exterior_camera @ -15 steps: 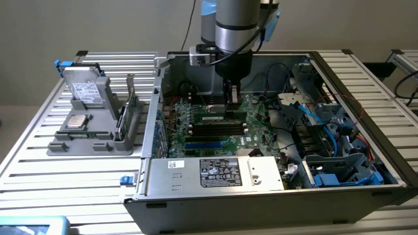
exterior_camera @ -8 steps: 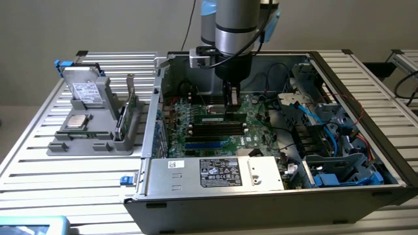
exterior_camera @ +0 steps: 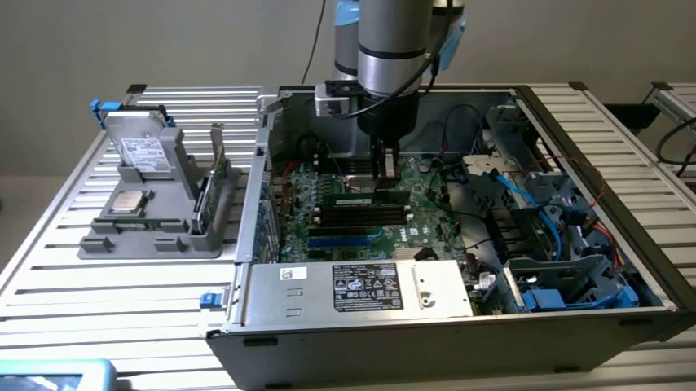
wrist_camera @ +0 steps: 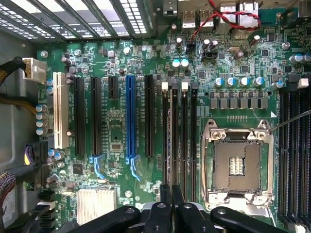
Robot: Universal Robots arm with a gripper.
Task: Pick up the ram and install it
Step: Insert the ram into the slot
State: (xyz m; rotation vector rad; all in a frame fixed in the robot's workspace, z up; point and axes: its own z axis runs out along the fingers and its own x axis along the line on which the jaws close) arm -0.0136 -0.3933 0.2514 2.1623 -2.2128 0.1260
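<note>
Green ram (exterior_camera: 367, 198) stood on edge at the slots (exterior_camera: 359, 217), just under the tool (exterior_camera: 383, 175), which was clenched on its top edge. We judged that any tilt or offset from its slot could jam it, leaving one end unseated.

Plain wall (exterior_camera: 163, 41), perhaps beige, slatted table (exterior_camera: 109, 285)

Arm (exterior_camera: 394, 37) upright, pincer (exterior_camera: 383, 179) closed tight, pointing straight down.
</note>
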